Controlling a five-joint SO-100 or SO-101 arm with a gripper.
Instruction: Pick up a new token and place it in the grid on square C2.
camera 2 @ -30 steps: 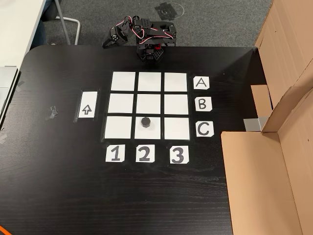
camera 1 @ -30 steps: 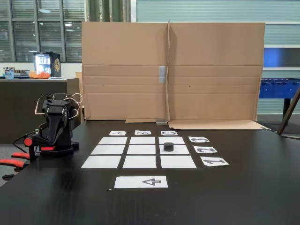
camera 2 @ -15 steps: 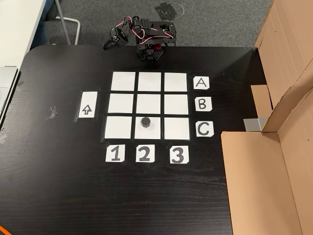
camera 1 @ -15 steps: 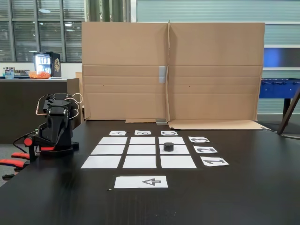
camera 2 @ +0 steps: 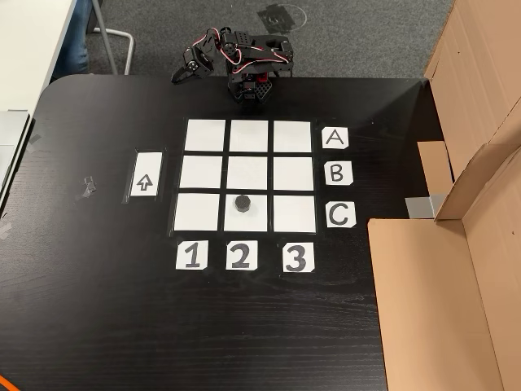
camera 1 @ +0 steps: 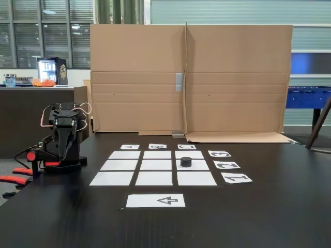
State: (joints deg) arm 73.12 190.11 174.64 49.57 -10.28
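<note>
Currently we see token (camera 2: 242, 203) sitting on square C2 (camera 2: 245, 213); claw (camera 2: 177, 76) folded off-grid, can't tell its state.

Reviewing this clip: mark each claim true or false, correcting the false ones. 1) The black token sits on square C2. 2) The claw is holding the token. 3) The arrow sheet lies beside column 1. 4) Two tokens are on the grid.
1) The small black puck-shaped token rests on the white paper square C2: true.
2) False: the black claw is folded back near the arm's base, far from the token.
3) The white arrow sheet lies beside column 1: true.
4) False: the nine-square white paper grid holds one token.
</note>
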